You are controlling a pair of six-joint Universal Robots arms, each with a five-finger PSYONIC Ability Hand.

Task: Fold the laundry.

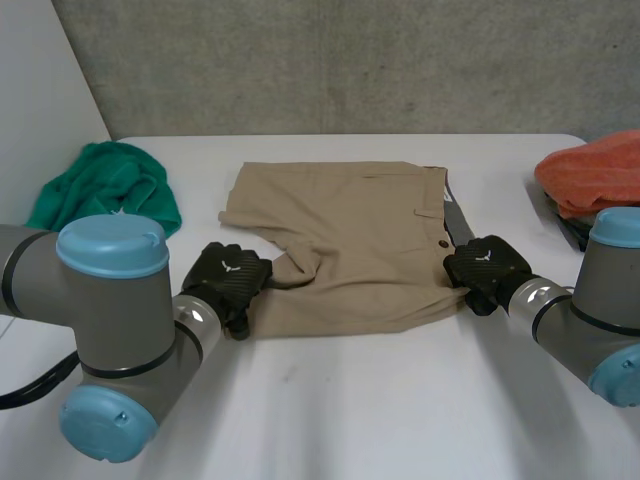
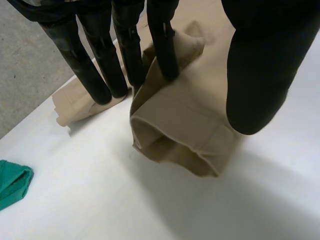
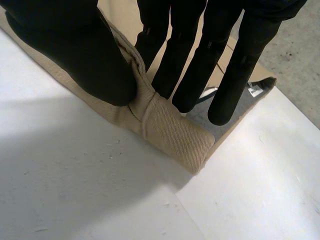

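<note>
The tan shorts (image 1: 350,240) lay spread flat in the middle of the white surface (image 1: 400,400), between a green cloth (image 1: 110,185) and an orange cloth (image 1: 590,170) waiting at the far corners. The left hand (image 1: 228,278) pinched the leg hem (image 2: 175,150) at the near corner, cloth bunched between fingers (image 2: 162,45) and thumb. The right hand (image 1: 485,268) pinched the waistband (image 3: 170,130) at the other near corner, rolled up against its thumb (image 3: 75,55). This looked like the grasp before the first fold. The next move likely called for both hands to lift together and carry the near edge evenly over to the far one, without letting either corner slip.
</note>
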